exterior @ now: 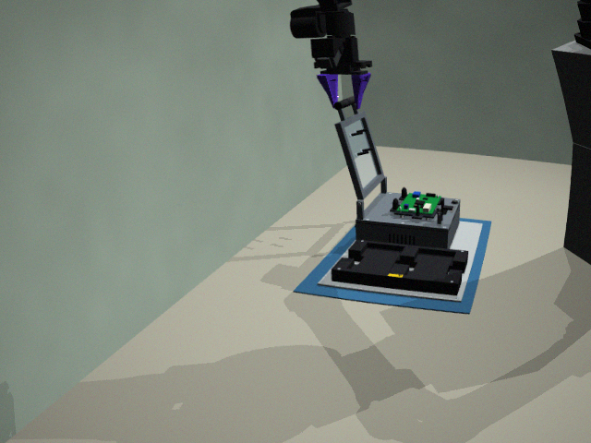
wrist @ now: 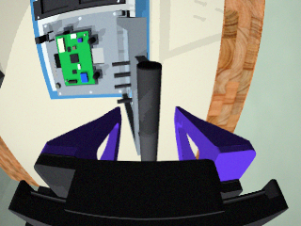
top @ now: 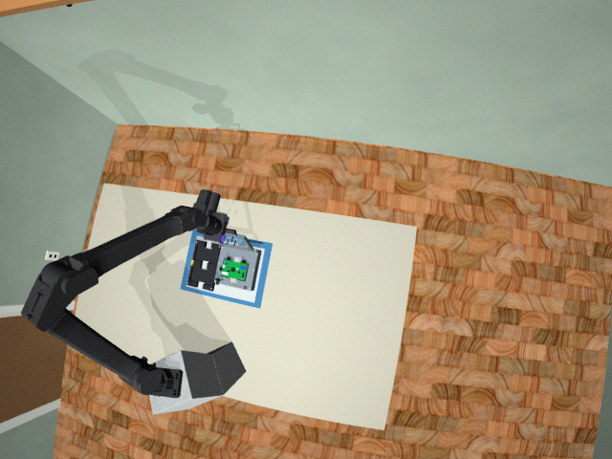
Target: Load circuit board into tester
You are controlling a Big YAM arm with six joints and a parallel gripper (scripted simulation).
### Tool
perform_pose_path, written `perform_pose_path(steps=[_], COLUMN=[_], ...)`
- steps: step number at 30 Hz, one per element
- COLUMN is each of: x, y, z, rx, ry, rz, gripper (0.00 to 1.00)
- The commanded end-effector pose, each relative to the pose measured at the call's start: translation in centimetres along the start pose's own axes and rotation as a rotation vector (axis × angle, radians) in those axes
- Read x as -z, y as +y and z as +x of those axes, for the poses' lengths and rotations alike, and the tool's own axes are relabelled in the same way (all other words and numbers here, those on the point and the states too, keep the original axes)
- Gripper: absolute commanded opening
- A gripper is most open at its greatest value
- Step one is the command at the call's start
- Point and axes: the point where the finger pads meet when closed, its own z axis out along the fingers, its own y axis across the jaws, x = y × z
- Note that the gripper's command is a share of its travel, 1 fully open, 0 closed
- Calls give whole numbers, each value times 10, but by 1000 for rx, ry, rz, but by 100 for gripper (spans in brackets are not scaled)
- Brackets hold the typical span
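Note:
The green circuit board (top: 234,270) (exterior: 419,204) (wrist: 77,58) lies face up on the tester (exterior: 377,217) (wrist: 105,28) and looks level. Its white connector (wrist: 61,44) is toward the tray side, the end nearest the hook (wrist: 43,39). Two black posts (wrist: 92,40) (wrist: 96,75) stand at its hinge side; pins and holes are hidden. The lid (exterior: 348,160) stands open, nearly upright, leaning away from the board. My gripper (exterior: 347,105) (wrist: 148,112) is part open around the lid's dark handle (wrist: 150,94), with a gap on each side in the wrist view.
The black tray (top: 202,273) (exterior: 362,278) beside the tester has two empty pockets. Both stand on a blue-edged mat (top: 267,272) (exterior: 481,257). The wall (exterior: 143,143) is behind the lid's hinge side. The arm's base (top: 212,370) stands opposite.

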Motion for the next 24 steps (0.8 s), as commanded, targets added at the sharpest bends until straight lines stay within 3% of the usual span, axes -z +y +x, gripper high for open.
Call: perform_pose_path(steps=[1,24], x=[13,15], y=[-24,-22], z=[-1,2], rx=[4,1], ry=[4,5], rz=[46,40], gripper=[48,48])
